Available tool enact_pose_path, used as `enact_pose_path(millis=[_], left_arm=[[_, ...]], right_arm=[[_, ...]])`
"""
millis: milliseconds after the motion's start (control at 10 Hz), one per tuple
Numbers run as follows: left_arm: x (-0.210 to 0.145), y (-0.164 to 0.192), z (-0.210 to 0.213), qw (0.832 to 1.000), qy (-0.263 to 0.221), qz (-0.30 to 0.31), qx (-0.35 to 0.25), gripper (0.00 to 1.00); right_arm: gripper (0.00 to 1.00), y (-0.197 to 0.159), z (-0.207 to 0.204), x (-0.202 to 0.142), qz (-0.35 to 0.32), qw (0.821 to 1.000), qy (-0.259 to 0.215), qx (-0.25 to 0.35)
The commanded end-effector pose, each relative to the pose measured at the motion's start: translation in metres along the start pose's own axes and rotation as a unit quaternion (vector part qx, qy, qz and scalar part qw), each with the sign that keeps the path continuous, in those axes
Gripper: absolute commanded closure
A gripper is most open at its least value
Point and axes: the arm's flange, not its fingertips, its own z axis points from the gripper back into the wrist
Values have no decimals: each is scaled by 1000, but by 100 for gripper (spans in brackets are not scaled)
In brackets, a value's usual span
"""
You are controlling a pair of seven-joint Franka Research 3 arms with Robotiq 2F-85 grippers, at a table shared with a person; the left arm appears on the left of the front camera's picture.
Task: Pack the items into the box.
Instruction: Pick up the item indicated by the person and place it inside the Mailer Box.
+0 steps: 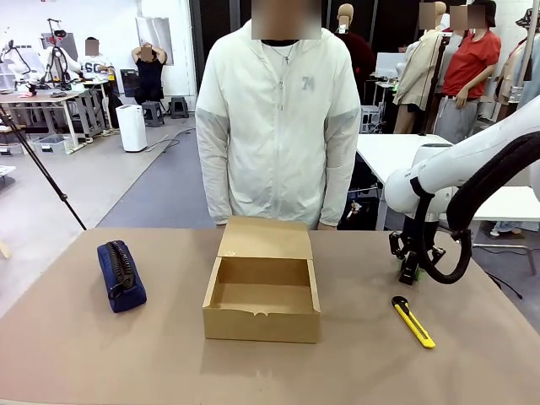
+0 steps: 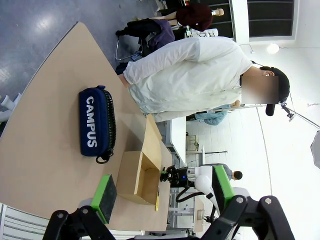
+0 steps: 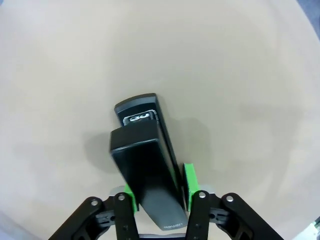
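Note:
A black stapler [image 3: 146,160] sits between the green pads of my right gripper [image 3: 159,186], which is shut on it just over the tan table; whether it touches the top I cannot tell. In the front view that gripper [image 1: 411,268] hangs at the right, behind the yellow-and-black utility knife [image 1: 413,321]. The brown cardboard box [image 1: 261,325] stands open at the centre, flap tilted back, with nothing visible inside. The navy zippered pouch [image 1: 121,275] lies at the left. My left gripper [image 2: 162,192] is open, held high off to the side of the pouch [image 2: 95,122] and the box [image 2: 129,175].
A person in a white jacket [image 1: 278,126] stands at the far edge behind the box, arms down. The tan table [image 1: 101,354] has bare room in front of the box and between box and pouch. White tables stand behind at the right.

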Motion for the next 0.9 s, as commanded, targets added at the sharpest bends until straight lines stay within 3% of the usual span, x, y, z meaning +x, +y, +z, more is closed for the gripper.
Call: enact_pose_path(millis=[0, 500, 800], left_arm=[[1, -1, 0, 1000, -2, -7, -9, 0], [1, -1, 0, 1000, -2, -7, -9, 0], [1, -1, 0, 1000, -2, -7, -9, 0]], right_arm=[[100, -2, -3, 4, 12, 1000, 28, -8], [100, 1, 1, 8, 30, 998, 50, -37], [100, -12, 90, -10, 113, 993, 27, -27]])
